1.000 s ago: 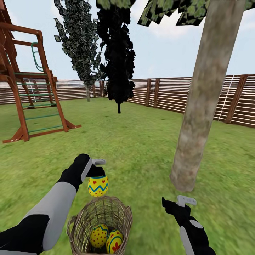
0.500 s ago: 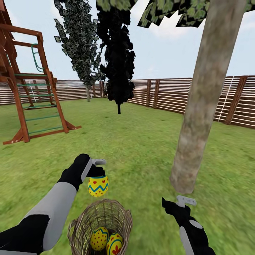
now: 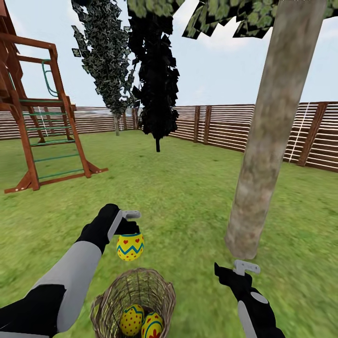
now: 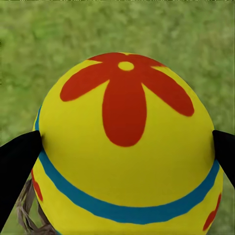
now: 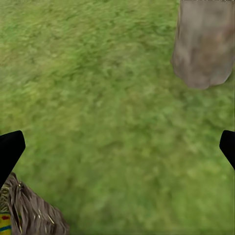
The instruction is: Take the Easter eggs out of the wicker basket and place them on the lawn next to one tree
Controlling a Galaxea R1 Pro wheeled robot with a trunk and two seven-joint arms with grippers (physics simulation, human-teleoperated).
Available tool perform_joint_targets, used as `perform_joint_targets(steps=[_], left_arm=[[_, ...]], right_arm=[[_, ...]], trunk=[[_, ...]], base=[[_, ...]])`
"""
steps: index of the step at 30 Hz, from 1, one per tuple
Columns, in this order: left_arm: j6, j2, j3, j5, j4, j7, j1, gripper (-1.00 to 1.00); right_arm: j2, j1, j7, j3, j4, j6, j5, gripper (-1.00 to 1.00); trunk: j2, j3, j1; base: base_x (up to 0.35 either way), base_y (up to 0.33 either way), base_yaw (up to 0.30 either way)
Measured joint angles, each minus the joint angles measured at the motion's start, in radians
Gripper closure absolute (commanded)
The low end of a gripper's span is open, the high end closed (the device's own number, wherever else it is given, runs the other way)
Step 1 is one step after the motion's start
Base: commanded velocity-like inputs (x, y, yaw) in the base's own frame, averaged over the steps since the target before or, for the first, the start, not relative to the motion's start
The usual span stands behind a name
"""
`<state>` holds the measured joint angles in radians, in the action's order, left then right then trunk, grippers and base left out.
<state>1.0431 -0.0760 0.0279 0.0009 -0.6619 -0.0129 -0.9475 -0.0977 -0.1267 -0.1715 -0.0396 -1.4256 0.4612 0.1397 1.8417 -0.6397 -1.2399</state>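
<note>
The left pincer [image 3: 129,230] grips one unlettered Easter egg [image 3: 130,247] above the wicker basket [image 3: 134,300]; the right pincer [image 3: 234,268] is open.

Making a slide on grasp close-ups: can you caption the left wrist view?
Left gripper fingers clamp a yellow egg with a red flower and blue band, above the lawn.

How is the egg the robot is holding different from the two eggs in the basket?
The held egg hangs in the left gripper, above the lawn just beyond the basket; the basket eggs lie side by side inside it. The held egg shows a blue zigzag and red hearts; the basket eggs show through the basket's open top. All three are yellow with blue and red marks.
</note>
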Motion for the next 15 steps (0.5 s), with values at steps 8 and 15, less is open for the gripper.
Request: perform_joint_targets(steps=[8,15], left_arm=[[0.0,0.0,0.0,-0.001,-0.001,0.0,0.0,1.0],[0.0,0.0,0.0,-0.001,-0.001,0.0,0.001,1.0]], right_arm=[[0.0,0.0,0.0,0.0,0.002,0.0,0.0,-1.0],[0.0,0.0,0.0,0.001,0.006,0.0,0.0,-1.0]], trunk=[[-0.056,0.025,0.031],[-0.105,0.047,0.058]], base=[[0.0,0.0,0.0],[0.0,0.0,0.0]])
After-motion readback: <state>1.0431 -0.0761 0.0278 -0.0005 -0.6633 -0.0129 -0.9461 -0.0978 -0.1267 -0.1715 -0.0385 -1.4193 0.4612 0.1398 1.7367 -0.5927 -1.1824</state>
